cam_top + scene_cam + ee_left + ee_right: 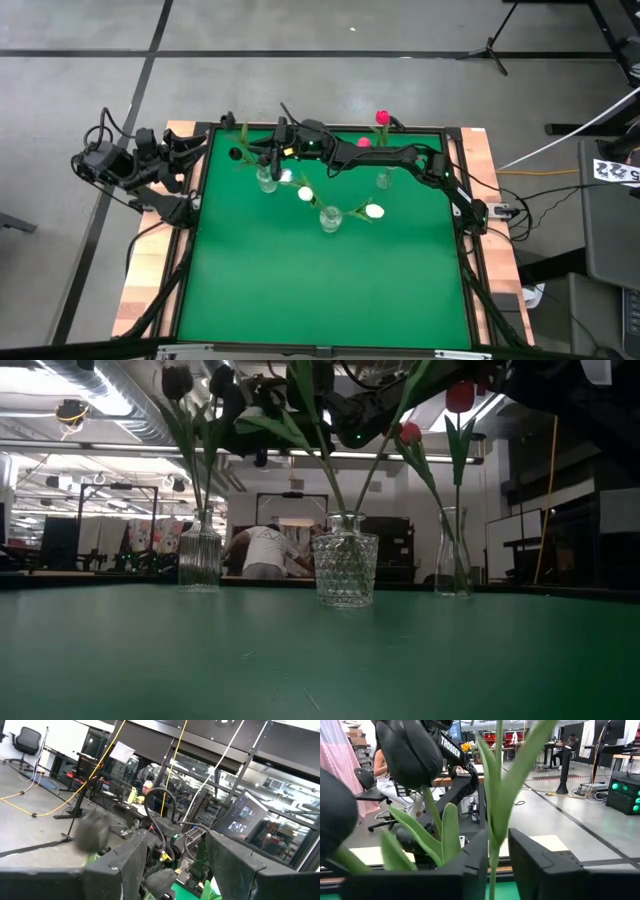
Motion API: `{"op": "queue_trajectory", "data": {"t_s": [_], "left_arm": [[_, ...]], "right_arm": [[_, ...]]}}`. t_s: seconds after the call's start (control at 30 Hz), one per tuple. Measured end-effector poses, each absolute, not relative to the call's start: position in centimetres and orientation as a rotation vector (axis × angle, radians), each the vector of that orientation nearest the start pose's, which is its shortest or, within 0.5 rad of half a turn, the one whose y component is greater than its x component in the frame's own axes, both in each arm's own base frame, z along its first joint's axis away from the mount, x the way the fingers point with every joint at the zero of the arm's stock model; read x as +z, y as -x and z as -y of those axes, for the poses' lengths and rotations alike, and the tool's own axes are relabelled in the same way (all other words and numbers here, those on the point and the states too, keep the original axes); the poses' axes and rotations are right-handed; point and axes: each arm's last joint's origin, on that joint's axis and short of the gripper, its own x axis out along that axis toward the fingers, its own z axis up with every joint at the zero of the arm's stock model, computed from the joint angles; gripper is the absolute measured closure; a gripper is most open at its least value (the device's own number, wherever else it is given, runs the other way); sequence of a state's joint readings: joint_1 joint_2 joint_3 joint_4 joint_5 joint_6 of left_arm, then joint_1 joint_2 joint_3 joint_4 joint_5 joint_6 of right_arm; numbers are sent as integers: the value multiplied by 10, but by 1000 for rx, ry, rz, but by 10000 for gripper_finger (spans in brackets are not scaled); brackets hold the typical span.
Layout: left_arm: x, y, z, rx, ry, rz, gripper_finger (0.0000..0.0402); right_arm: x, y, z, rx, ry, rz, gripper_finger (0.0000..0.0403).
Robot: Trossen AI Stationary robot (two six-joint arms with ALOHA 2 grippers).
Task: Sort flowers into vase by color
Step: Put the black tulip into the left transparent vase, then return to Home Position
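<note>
Right gripper (pixel 497 857) is over the ribbed vase (pixel 200 560) at the far left of the tabletop (pixel 320 290), dropping a stem (pixel 495 820) in. The stem runs straight up through the narrow gap between the right fingers (pixel 475 865). They stand slightly apart; can't tell whether they still pinch it or just bracket it. Dark tulip heads (pixel 410 752) sit just beside the fingers, on the side of this stem's leaves.

Step in hand looks like release into the dark-flower vase. To do it well: open the fingers fully before moving, then lift straight up along the stem so the pads don't drag it back out. Don't sweep sideways, since the neighbouring dark heads and leaves are touching-close and would snag.

Other things:
- faceted vase (pixel 345 570) with white tulips (pixel 305 194), mid-tabletop, one white head close to the fingers
- slim vase (pixel 453 565) with red tulips (pixel 458 397), far right, under the right arm's reach path. Retract high.
- No loose flowers visible on the tabletop; sorting looks nearly done.

Left gripper (pixel 172 865) is parked off the tabletop's left edge, fingers half open, holding nothing.
</note>
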State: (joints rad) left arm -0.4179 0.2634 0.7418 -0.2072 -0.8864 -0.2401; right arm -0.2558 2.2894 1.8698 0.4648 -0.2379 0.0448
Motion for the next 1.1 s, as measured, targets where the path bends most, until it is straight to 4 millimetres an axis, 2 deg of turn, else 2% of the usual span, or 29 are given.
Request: {"op": "queue_trajectory", "data": {"t_s": [0.23, 0.4, 0.77, 1.1], "left_arm": [[361, -44, -5, 439, 401, 274, 202], [361, -44, -5, 438, 403, 274, 202], [361, -44, -5, 438, 406, 275, 202], [361, -44, -5, 438, 407, 275, 202]], "right_arm": [[262, -522, 129, -14, -35, 46, 263], [263, -521, 130, -7, -40, 49, 235], [287, -512, 140, 26, -44, 140, 229], [319, -496, 149, 33, -27, 200, 229]]}}
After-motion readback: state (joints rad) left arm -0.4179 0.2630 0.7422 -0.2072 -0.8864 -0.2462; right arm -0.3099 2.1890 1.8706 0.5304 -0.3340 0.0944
